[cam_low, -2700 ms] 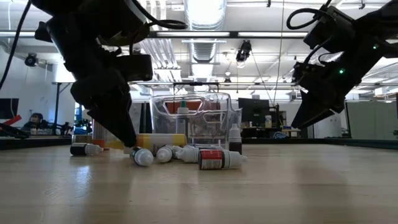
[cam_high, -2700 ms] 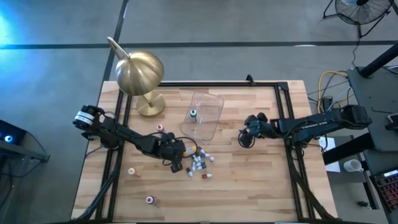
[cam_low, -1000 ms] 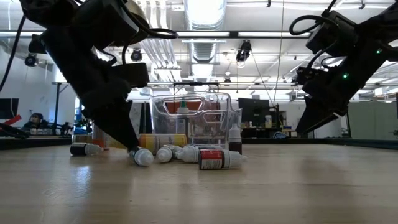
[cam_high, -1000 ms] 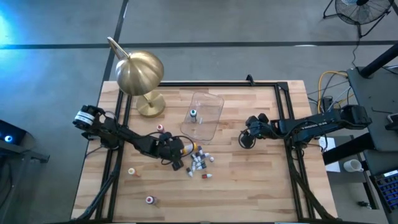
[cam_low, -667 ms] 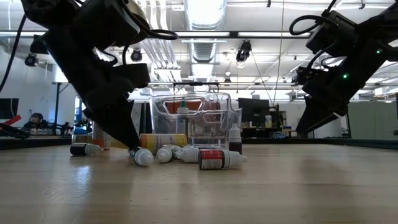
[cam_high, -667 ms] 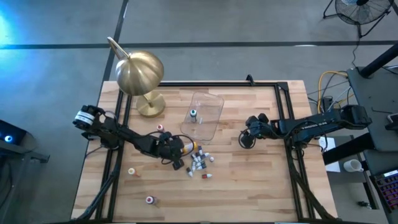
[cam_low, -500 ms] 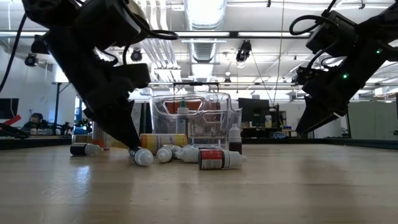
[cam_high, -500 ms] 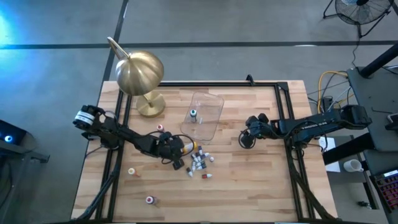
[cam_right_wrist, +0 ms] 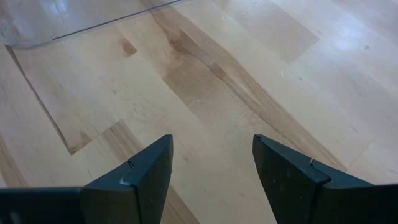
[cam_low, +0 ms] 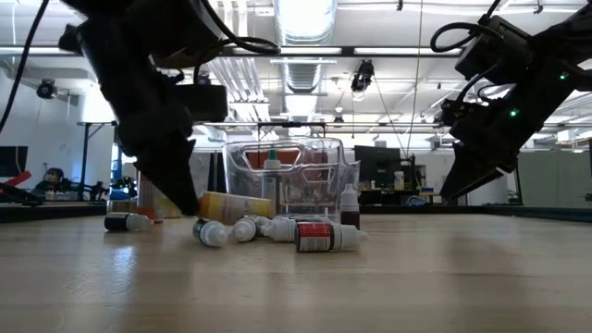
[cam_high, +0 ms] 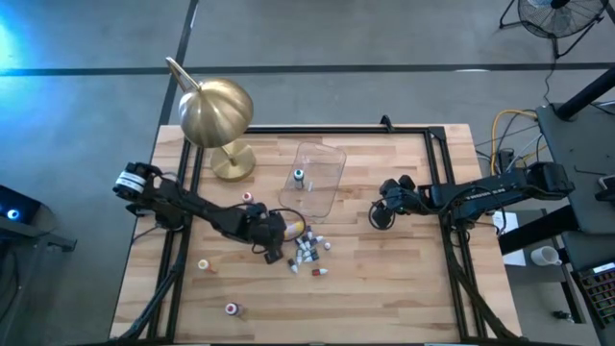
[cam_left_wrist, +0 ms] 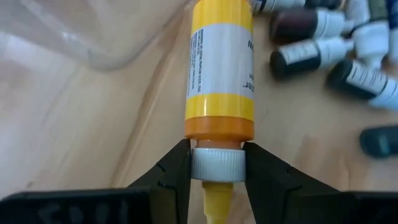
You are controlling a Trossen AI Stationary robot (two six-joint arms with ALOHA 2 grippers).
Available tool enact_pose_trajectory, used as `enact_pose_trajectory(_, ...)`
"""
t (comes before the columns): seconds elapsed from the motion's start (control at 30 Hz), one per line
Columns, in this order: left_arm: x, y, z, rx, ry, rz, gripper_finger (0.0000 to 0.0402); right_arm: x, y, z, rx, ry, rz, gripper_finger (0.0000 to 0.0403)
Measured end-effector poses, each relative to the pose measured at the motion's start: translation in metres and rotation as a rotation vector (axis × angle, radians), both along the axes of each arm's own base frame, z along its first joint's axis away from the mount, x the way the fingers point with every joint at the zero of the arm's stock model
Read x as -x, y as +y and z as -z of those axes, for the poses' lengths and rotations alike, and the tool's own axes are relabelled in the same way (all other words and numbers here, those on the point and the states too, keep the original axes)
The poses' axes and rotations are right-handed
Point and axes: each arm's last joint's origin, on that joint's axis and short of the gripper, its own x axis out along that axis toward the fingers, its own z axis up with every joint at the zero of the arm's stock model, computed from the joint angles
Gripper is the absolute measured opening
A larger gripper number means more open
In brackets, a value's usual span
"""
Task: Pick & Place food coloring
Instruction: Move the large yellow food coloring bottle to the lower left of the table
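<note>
A large yellow food coloring bottle (cam_left_wrist: pixel 221 68) with a white cap and yellow nozzle points away from my left gripper (cam_left_wrist: pixel 216 163), which is shut on it at mid-table (cam_high: pixel 276 235). Several tiny food coloring bottles (cam_high: pixel 309 252) lie in a heap just right of it, also in the low view (cam_low: pixel 277 229). One more bottle (cam_high: pixel 300 176) stands inside the clear tub (cam_high: pixel 322 183). My right gripper (cam_right_wrist: pixel 211 168) hovers open over bare wood, right of the tub (cam_high: pixel 378 213). My left gripper pinches the yellow bottle's white cap collar (cam_left_wrist: pixel 216 167) between its two fingers, one on each side. The fingers come slanting down from the table's left, in line with the bottle. The bottle is tilted, cap end raised (cam_low: pixel 205 198), base end low behind the heap.
A brass dome lamp (cam_high: pixel 216 113) stands at the far left corner. Single small bottles sit on the left part of the table (cam_high: pixel 247 197), (cam_high: pixel 204 264), (cam_high: pixel 232 308). A black frame (cam_high: pixel 442 192) runs along the table's edges.
My left gripper has closed a little. The yellow bottle, which lay level behind the heap, now tilts with its cap end lifted while its base end stays low. The small bottles and my right arm have kept still.
</note>
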Motion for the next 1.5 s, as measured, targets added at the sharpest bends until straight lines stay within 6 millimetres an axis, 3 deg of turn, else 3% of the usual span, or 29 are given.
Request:
enact_pose_trajectory(0.27,-0.004,-0.006,-0.048,0.116,0.204,0.089,0.0097,0.0,0.0,0.0,0.0,-0.001,0.0,0.0215)
enact_pose_trajectory(0.5,-0.003,-0.002,-0.101,0.356,0.374,0.117,0.0097,0.0,0.0,0.0,0.0,-0.004,0.0,0.0215)
enact_pose_trajectory(0.6,-0.001,0.001,-0.111,0.486,0.436,0.076,0.0097,0.0,0.0,0.0,0.0,-0.004,0.0,0.0215)
enact_pose_trajectory(0.8,0.007,0.0,-0.098,0.665,0.636,-0.09,0.0097,0.0,0.0,0.0,-0.017,-0.017,0.021,0.0215)
enact_pose_trajectory(1.17,0.006,-0.007,-0.067,0.665,0.947,-0.225,0.0097,0.0,0.0,0.0,-0.044,-0.037,0.058,0.0215)
enact_pose_trajectory(1.5,-0.004,-0.012,-0.033,0.732,1.113,-0.133,0.0097,0.0,0.0,0.0,-0.071,-0.056,0.096,0.0215)
